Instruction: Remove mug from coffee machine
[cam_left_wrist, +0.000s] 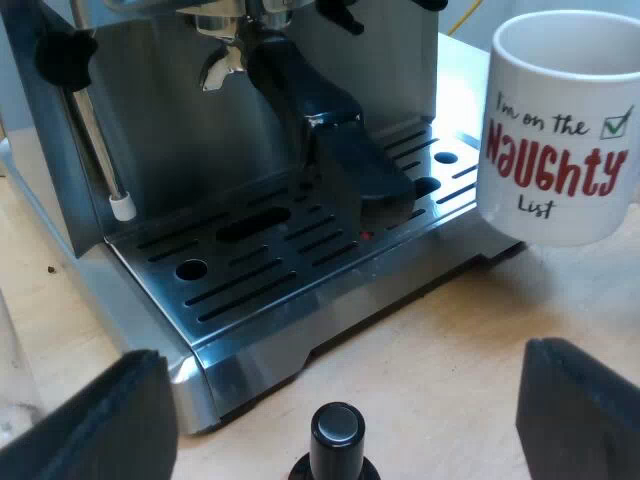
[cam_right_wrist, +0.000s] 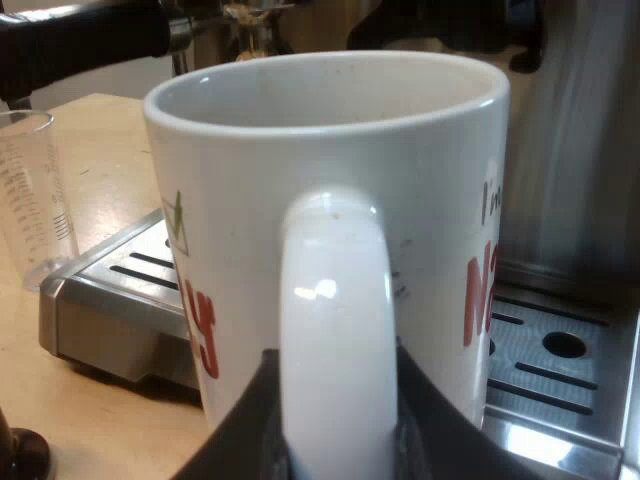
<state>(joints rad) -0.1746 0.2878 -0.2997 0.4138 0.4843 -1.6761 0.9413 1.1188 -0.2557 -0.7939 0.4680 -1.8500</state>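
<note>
The mug (cam_left_wrist: 560, 130) held by its handle at the drip tray's (cam_left_wrist: 250, 290) corner.
The right gripper (cam_right_wrist: 335, 430) is clamped on the handle of the white "Naughty List" mug, which sits at the outer corner of the espresso machine's (cam_left_wrist: 180, 120) drip tray, seemingly lifted just clear of it. The left gripper (cam_left_wrist: 340, 360) is spread wide above the bench (cam_left_wrist: 450, 340), with a black-knobbed tamper (cam_left_wrist: 337, 432) standing between its fingers. A measuring glass (cam_right_wrist: 35, 190) stands on the bench just beside the tray's edge.

Close wrist views, shared mug (cam_left_wrist: 556, 130)
</note>
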